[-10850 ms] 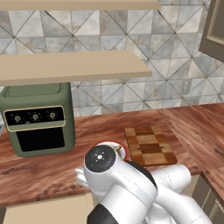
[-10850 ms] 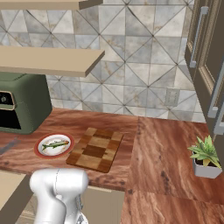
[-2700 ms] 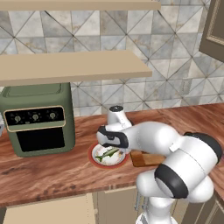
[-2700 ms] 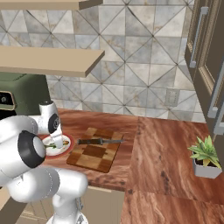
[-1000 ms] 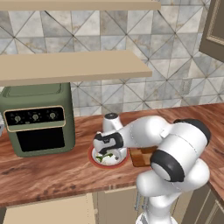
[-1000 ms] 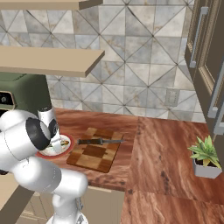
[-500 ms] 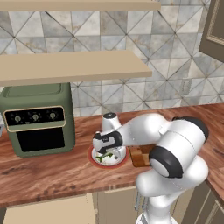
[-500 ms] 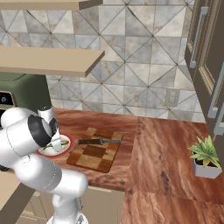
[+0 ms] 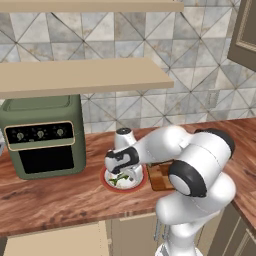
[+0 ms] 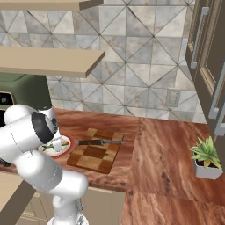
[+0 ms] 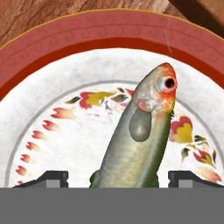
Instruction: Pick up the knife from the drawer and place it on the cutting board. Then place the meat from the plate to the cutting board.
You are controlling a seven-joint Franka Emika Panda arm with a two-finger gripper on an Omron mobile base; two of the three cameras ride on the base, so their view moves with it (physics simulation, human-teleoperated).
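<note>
Fish (image 11: 140,144) was the thing in question, lying on the red-rimmed plate (image 11: 52,48) with its orange-tinged head toward the rim of the plate and its body running back between the two dark tips of the claw (image 11: 116,177). In the hand view those tips stood apart, one on either side of the body and clear of it, so the claw was spread around the fish and not yet gripping it.

From the left base view the claw (image 9: 123,175) was low over the plate (image 9: 107,183), which sat on the bench (image 9: 50,197) just left of the cutting board (image 9: 157,175). The right base view showed the knife (image 10: 100,142) already lying across the far edge of the cutting board (image 10: 94,156), so the first half of the job looked done.

As for handling, the fish looked small, light and slender, probably smooth-skinned and apt to slip or roll if pinched on its rounded back (a judgement, not something seen). The thick middle of the body, behind the gill, seemed the best place to take hold, squeezing across the flanks. The plate itself could shift or tip if the tips pressed on it, so a gentle closing would suit.
</note>
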